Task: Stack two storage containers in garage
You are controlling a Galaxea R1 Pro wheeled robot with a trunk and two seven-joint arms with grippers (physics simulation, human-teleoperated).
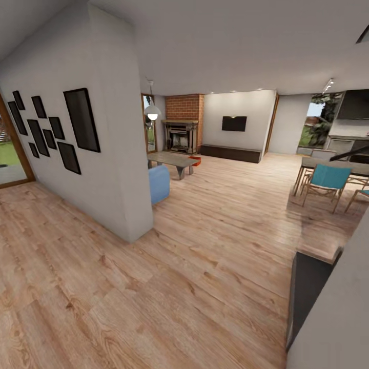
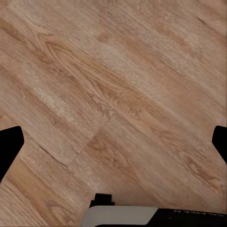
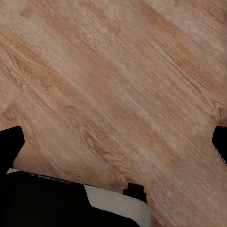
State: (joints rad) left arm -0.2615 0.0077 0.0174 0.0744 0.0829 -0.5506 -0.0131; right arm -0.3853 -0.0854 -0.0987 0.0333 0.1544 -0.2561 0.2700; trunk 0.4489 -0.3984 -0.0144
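Ahead, in the head view, light wood plank flooring [image 1: 154, 287] runs from the foreground into the open living room; a white partition wall [image 1: 110, 154] stands at the left, hung with black rectangular picture frames [image 1: 81, 119]; past its end the corner of a blue sofa [image 1: 159, 183] shows, and just beyond that a grey low table [image 1: 171, 160]; an orange-red rectangular storage container [image 1: 195, 161] sits on the wood floor just beside the table's far end, small and partly hidden, and whether a second one lies with it cannot be told; a white pendant lamp [image 1: 152, 111] hangs above the table, with a red brick fireplace [image 1: 182, 125] and a black wall-mounted screen [image 1: 234, 123] behind; a turquoise chair [image 1: 328, 180] stands at a dining table on the right.

From the left wrist view, the left gripper [image 2: 113, 142] hangs over bare planks; its black fingertips [image 2: 9, 144] show at opposite edges, spread wide with nothing between them.

Likewise in the right wrist view, the right gripper [image 3: 113, 142] is spread wide over wood, its fingertips [image 3: 9, 144] empty.
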